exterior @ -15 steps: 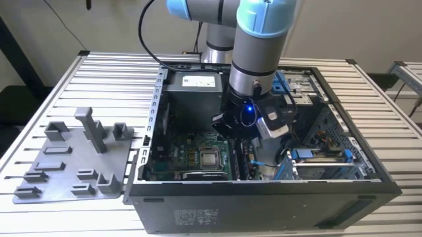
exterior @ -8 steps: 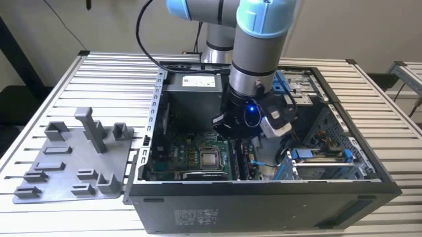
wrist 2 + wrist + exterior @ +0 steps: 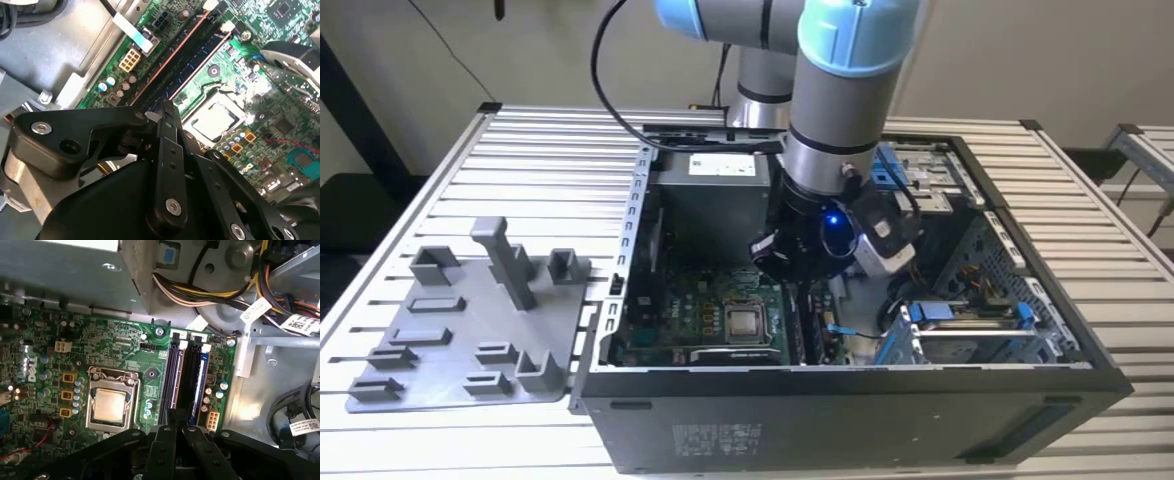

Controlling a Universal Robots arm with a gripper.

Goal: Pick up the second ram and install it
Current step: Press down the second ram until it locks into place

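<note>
Two black fingers [image 3: 169, 440] of the claw [image 3: 175, 413] are drawn together, their tips meeting over the near end of the memory slots [image 3: 175, 371]. I cannot tell whether anything thin is nipped between them. In the second wrist view the claw [image 3: 167, 106] shows the same closed tips, touching or just above a dark, slim strip that runs away from them along the slots. This strip appears to be the second ram [image 3: 187, 62], standing in a slot between a copper-coloured edge and a blue slot [image 3: 200, 60], though I cannot be sure. In the first wrist view the same dark strip [image 3: 186, 375] lies straight ahead of the tips, with white latches [image 3: 176, 345] at its far end.

Just beside the claw sits the square metal processor [image 3: 110, 405] on the green motherboard [image 3: 125, 347]. White printing marks the board, too small to make out. Farther off, a bundle of coloured cables [image 3: 200, 290] carries white printed tags [image 3: 255, 310].

From the exterior view, the arm [image 3: 834, 120] reaches down into the open computer case [image 3: 854, 420], which bears a pale printed sticker [image 3: 718, 437] on its near wall. Well away from the claw, outside the case, a grey holder tray [image 3: 467, 320] rests on the slatted table [image 3: 520, 160].
</note>
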